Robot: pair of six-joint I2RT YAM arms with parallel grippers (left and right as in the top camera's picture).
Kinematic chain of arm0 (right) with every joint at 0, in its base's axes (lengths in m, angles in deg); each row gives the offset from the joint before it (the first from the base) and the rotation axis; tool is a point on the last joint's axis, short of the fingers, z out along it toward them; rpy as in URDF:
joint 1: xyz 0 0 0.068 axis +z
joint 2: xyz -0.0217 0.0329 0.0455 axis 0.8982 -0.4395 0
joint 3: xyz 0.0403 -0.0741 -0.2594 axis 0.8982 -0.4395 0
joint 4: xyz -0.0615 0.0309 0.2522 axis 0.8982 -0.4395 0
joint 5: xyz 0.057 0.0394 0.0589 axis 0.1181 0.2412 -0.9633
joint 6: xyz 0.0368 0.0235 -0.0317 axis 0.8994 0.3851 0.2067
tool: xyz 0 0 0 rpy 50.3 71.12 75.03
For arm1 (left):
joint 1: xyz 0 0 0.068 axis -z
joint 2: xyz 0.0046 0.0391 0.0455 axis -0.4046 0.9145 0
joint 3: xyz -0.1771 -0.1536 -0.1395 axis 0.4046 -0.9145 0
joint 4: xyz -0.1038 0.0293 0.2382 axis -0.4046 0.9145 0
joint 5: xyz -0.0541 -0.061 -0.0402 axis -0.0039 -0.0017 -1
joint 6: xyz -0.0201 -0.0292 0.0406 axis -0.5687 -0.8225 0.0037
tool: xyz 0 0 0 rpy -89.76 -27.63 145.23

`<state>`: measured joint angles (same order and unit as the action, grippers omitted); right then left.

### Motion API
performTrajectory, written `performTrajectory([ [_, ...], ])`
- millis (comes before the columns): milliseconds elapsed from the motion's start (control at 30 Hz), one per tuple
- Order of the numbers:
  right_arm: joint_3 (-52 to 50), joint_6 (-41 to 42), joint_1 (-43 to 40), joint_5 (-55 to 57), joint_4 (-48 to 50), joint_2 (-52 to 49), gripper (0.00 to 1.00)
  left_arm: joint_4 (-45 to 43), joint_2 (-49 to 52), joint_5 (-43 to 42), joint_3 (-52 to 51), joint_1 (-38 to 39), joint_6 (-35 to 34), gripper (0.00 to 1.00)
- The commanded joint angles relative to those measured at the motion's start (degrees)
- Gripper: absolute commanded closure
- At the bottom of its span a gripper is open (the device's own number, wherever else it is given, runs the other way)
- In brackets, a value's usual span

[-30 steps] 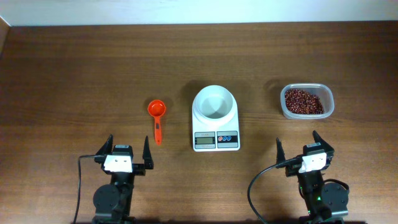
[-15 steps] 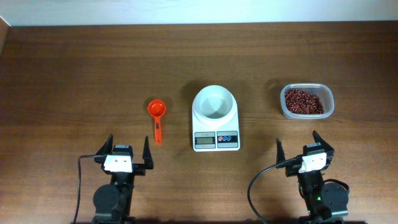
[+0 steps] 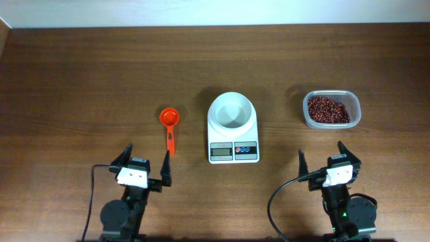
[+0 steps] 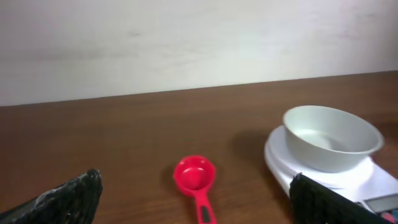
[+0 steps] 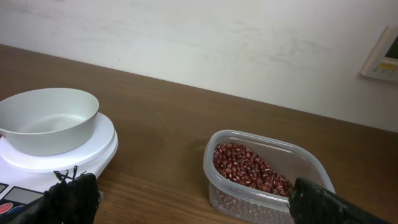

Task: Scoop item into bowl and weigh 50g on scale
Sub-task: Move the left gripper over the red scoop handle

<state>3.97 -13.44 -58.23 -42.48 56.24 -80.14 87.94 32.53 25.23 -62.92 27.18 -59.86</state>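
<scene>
The white bowl [image 3: 232,112] sits empty on the white scale [image 3: 233,149] at the table's middle; it also shows in the left wrist view [image 4: 331,137] and the right wrist view [image 5: 48,119]. The reddish-brown beans [image 3: 328,109] fill a clear plastic tub [image 3: 354,114] at the right, also in the right wrist view [image 5: 250,168]. A red scoop [image 3: 169,121] lies left of the scale, handle toward me [image 4: 195,176]. My left gripper [image 3: 146,165] is open and empty just below the scoop's handle. My right gripper [image 3: 322,159] is open and empty below the tub.
The scale's display and buttons [image 3: 233,152] face the front edge. A pale wall [image 5: 199,37] runs behind the table's far edge. A cable [image 3: 277,202] loops beside the right arm base.
My left gripper has turned and shifted slightly right toward the scoop's handle. The right arm, scoop, bowl and tub have not moved.
</scene>
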Motion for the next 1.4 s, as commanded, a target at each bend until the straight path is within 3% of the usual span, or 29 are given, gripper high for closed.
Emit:
performTrajectory([
  [0, -0.37, 0.22, 0.28, 0.48, -0.22, 0.37, 0.01, 5.20, -0.04, -6.93, 5.42, 0.02, 0.55, 0.01],
  [100, -0.37, 0.22, 0.28, 0.48, -0.22, 0.37, 0.01, 13.03, 2.34, -7.10, 13.18, 0.00, 0.04, 0.01],
  [233, -0.37, 0.22, 0.28, 0.48, -0.22, 0.37, 0.01, 22.03, 13.75, -8.90, 29.53, 0.02, 0.35, 0.01],
  [367, -0.37, 0.22, 0.28, 0.48, -0.22, 0.37, 0.01, 30.84, 29.53, -12.09, 43.87, 0.02, 2.99, 0.01],
  [533, -0.37, 0.22, 0.28, 0.48, -0.22, 0.37, 0.01, 44.30, 56.89, -12.02, 61.18, 0.02, 6.10, 0.01],
  [767, -0.37, 0.22, 0.28, 0.48, -0.22, 0.37, 0.01, 46.99, 84.26, -22.05, 64.46, 0.02, 6.03, 0.01],
  [1000, -0.37, 0.22, 0.28, 0.48, -0.22, 0.37, 0.01, 44.83, 94.77, -23.17, 64.46, 0.02, 6.03, 0.01],
  [1033, -0.37, 0.24, 0.28, 0.48, -0.22, 0.37, 0.01, 44.83, 95.06, -23.06, 64.43, 0.02, 6.05, 0.07],
  [1067, -0.37, 0.24, 0.28, 0.48, -0.22, 0.37, 0.01, 44.81, 95.19, -22.91, 64.43, 0.02, 6.05, 0.32],
  [1100, -0.37, 0.24, 0.28, 0.48, -0.22, 0.37, 0.01, 44.81, 95.19, -22.91, 64.43, 0.02, 6.05, 0.45],
  [1167, -0.37, 0.24, 0.28, 0.48, -0.22, 0.37, 0.01, 43.69, 95.19, -22.88, 64.39, 0.02, 6.03, 0.88],
  [1267, -0.37, 0.22, 0.28, 0.48, -0.22, 0.37, 0.01, 41.00, 95.19, -18.56, 64.39, 0.02, -0.02, 1.00],
  [1367, -0.37, 0.22, 0.28, 0.48, -0.22, 0.37, 0.01, 39.74, 95.19, -10.88, 64.32, 0.07, -3.76, 1.00],
])
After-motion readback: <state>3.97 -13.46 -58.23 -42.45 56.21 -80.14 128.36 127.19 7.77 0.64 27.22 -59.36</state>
